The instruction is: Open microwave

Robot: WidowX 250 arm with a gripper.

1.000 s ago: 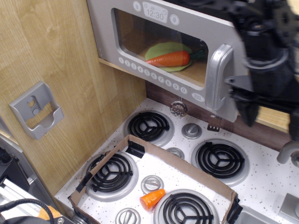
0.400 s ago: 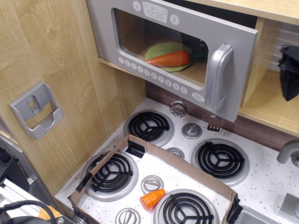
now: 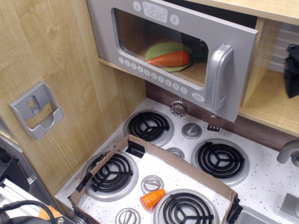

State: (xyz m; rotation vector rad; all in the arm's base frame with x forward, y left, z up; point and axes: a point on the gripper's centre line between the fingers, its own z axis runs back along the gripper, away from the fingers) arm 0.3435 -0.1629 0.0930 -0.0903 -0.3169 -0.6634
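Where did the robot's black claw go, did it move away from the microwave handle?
Yes. The gripper has pulled away to the right, from beside the microwave handle to the picture's right edge.

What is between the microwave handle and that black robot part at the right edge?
In the only view, between the handle and the end effector lie the door's edge and a wooden shelf nook; nothing else.

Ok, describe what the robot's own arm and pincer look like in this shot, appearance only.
Very little of it is in view. Only a sliver of the pincer shows at the right edge of the picture, beside the microwave. It is matte black, with an angular, blocky outline against the wooden shelf. No cables, markings or fingertips can be made out, and the rest of the arm is out of view.
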